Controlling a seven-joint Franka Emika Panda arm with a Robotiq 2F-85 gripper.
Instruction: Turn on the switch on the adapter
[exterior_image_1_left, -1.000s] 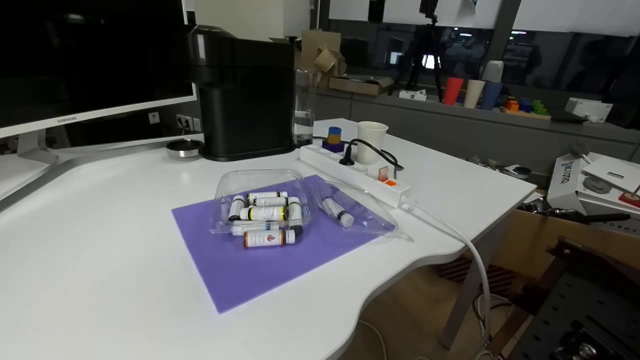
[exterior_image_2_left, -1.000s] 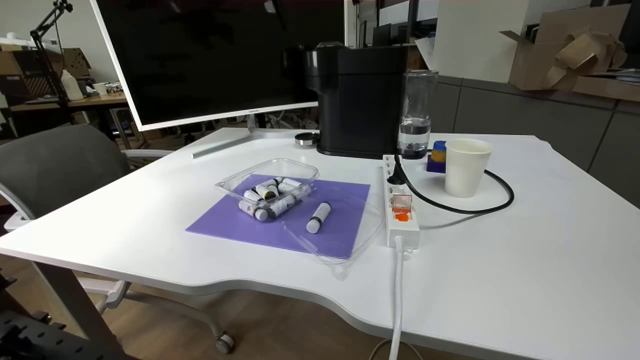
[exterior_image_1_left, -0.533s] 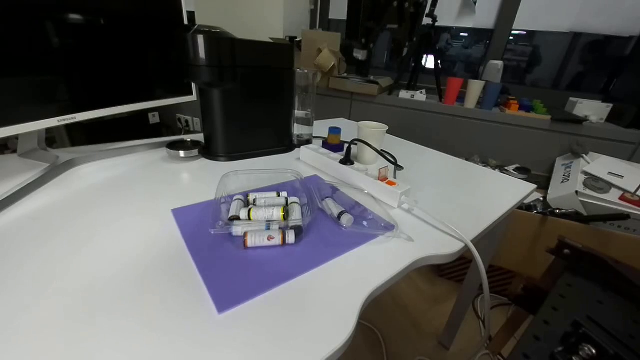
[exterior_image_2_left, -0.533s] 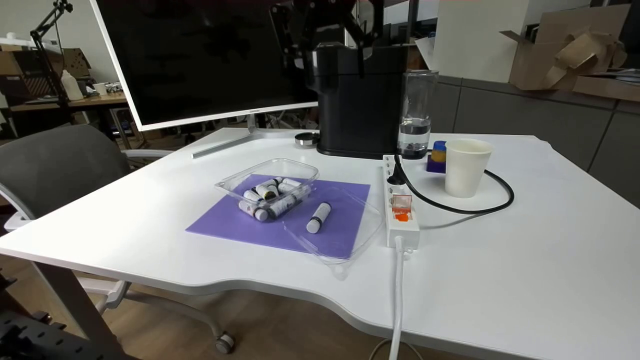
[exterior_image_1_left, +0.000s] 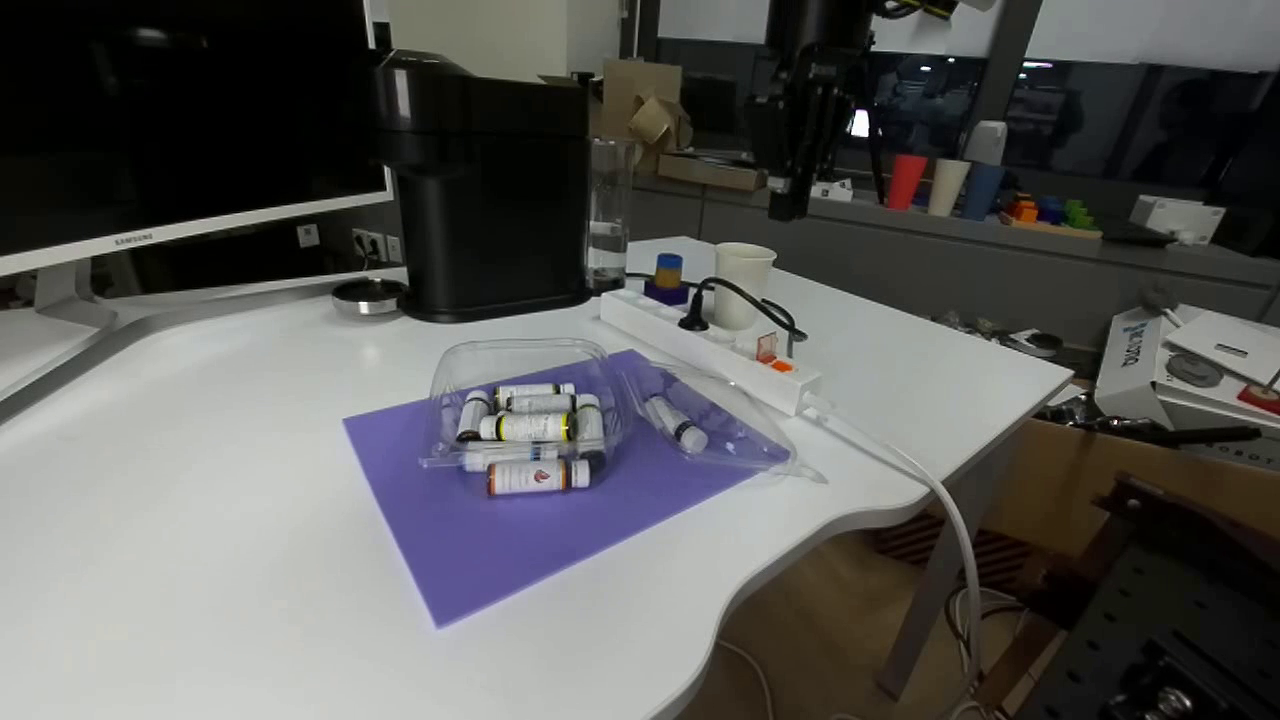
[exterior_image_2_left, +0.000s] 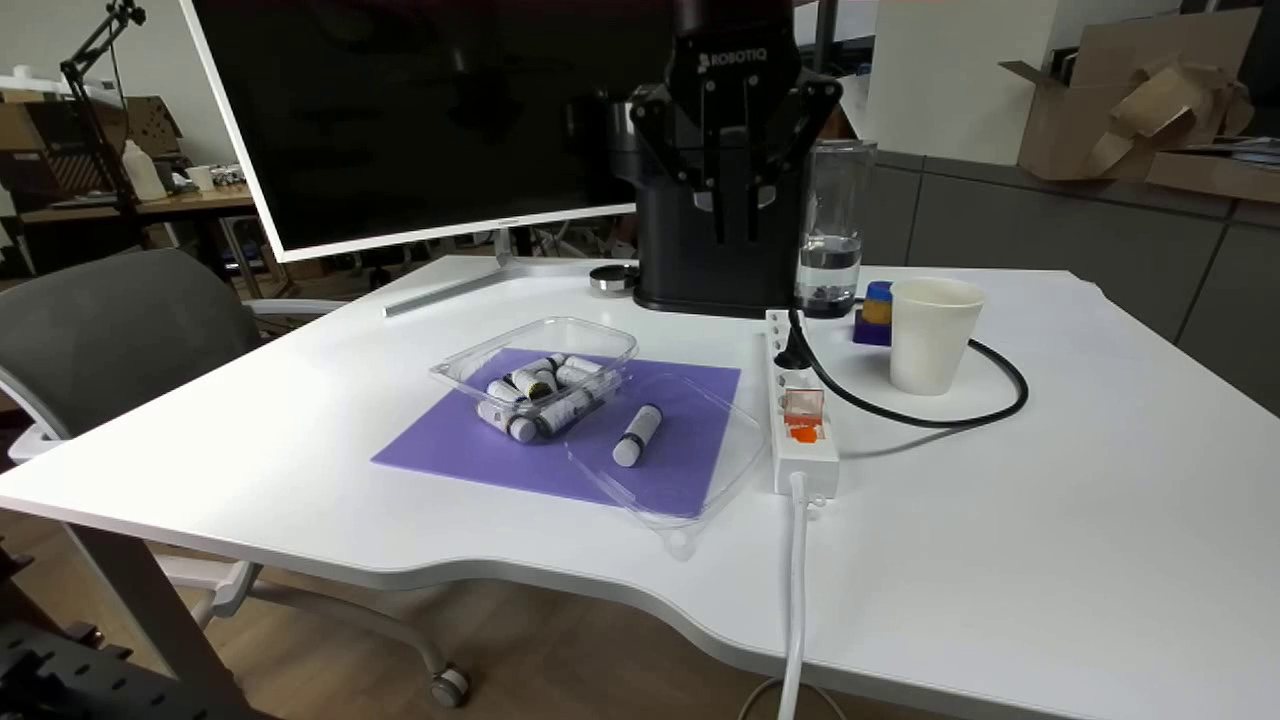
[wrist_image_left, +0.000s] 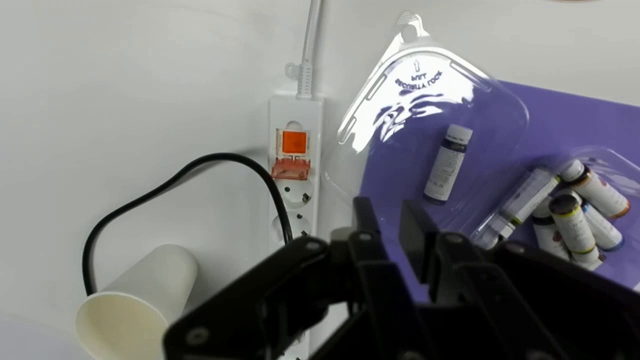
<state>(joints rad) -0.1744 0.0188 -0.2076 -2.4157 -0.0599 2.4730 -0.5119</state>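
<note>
Table (exterior_image_2_left: 1050, 540): white, wavy along one edge.
Monitor (exterior_image_2_left: 450, 110): dark screen, standing on the table.
Purple sheet (exterior_image_1_left: 480, 560): flat on the table.
Pincer (exterior_image_2_left: 736, 236): fingers pointing down, a narrow gap between them, hanging above the table well apart from the adapter (exterior_image_2_left: 808, 468).
Adapter: long white power strip on the table, just beside the sheet, white cord (wrist_image_left: 311, 40) at one end.
Clear tray (exterior_image_1_left: 520, 358): on the sheet, small bottles (exterior_image_1_left: 530, 427) heaped in it.
Cup (exterior_image_2_left: 932, 340): upright near the adapter.
Lone bottle (wrist_image_left: 445, 165): within the outline of the clear lid (wrist_image_left: 390, 107); on or under it, I cannot tell.
Black plug (exterior_image_1_left: 694, 318): in the adapter, its black cable (wrist_image_left: 223, 157) looping round the cup.
Switch (wrist_image_left: 294, 142): orange, in the adapter's top face near the corded end, reddish cover (wrist_image_left: 290, 169) raised beside it.
</note>
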